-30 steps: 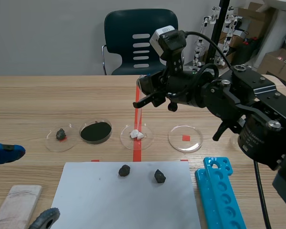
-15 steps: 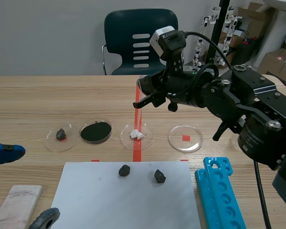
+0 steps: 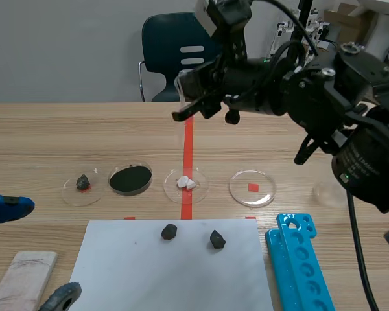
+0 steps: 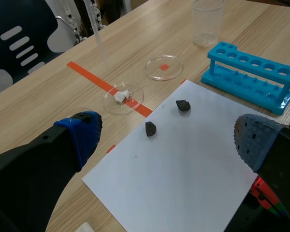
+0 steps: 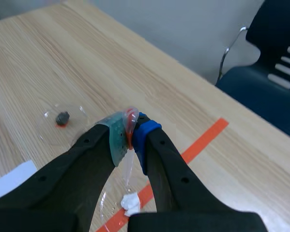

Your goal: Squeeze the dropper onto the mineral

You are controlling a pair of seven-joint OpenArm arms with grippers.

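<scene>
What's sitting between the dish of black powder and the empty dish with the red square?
A clear dish holding a white mineral lump, sitting over the orange tape line; the scene view shows it best.

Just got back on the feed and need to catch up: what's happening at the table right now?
The right gripper is shut on the clear dropper and holds it high over the white mineral in its petri dish, with the tip well clear of it. The left gripper is open, at the left side, holding nothing. Two dark stones lie on the white sheet.
</scene>
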